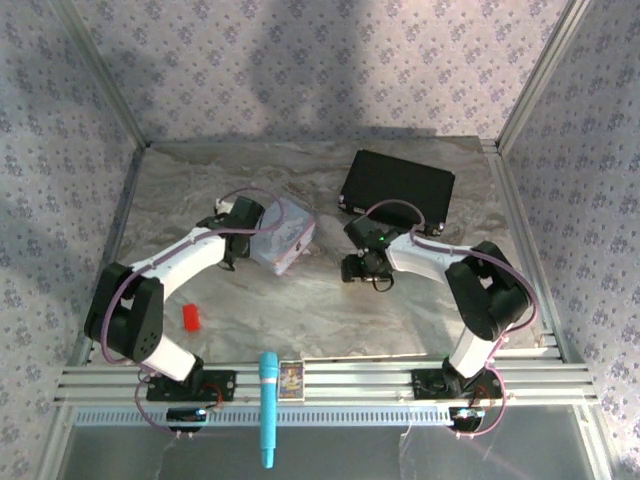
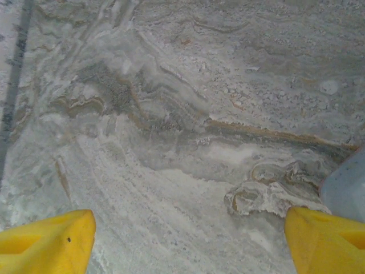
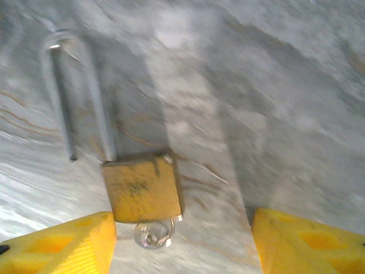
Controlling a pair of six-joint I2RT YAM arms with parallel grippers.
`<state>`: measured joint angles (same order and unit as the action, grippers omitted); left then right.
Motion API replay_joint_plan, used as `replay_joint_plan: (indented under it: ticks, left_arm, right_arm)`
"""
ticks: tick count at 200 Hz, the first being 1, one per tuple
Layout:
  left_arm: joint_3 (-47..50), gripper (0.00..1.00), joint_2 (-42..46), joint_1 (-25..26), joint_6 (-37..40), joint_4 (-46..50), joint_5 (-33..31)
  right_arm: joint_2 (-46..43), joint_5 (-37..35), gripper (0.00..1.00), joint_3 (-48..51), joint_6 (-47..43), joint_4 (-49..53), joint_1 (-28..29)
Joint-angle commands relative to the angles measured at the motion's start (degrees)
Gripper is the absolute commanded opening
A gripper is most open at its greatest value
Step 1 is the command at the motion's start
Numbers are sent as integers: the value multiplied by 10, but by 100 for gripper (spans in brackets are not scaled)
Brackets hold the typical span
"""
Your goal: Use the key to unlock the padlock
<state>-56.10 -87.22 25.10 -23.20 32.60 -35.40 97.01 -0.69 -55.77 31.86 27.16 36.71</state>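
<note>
One padlock [image 3: 142, 191] — shackle [image 3: 77, 91] sprung, key [image 3: 153, 234] in — right-wrist close-up

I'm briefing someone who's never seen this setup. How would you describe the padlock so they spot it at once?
Find the black case at the far right of the table; the right gripper hangs in front of it. On the marbled surface by its open yellow fingers lies the padlock: a small brass block with a long silver shackle, unlike the lavender tin and red block.
</note>
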Motion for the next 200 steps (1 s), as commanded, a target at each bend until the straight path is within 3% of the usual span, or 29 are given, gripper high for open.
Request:
replay_joint_plan:
  ticks: [1, 35, 47, 75, 120, 200]
  left_arm:
    - [-26, 86, -12, -38, 13, -41, 59]
    - [-26, 86, 29, -36, -33, -35, 50]
    - [-15, 92, 74, -27, -51, -21, 37]
    - [-5, 98, 149, 85, -11, -6, -16]
    - [-51, 100, 58, 236, -36, 56, -91]
    - [-91, 100, -93, 260, -145, 185, -170]
  right_arm:
    - [-17, -33, 68, 11, -4, 76, -5]
    - [-41, -40, 70, 9, -11, 55, -6]
    - [-48, -21, 72, 10, -22, 42, -6]
    - [-61, -4, 75, 9, -36, 20, -9]
    - [-31, -7, 71, -5, -40, 13, -25]
    - [-36, -8, 70, 45, -8, -15, 2]
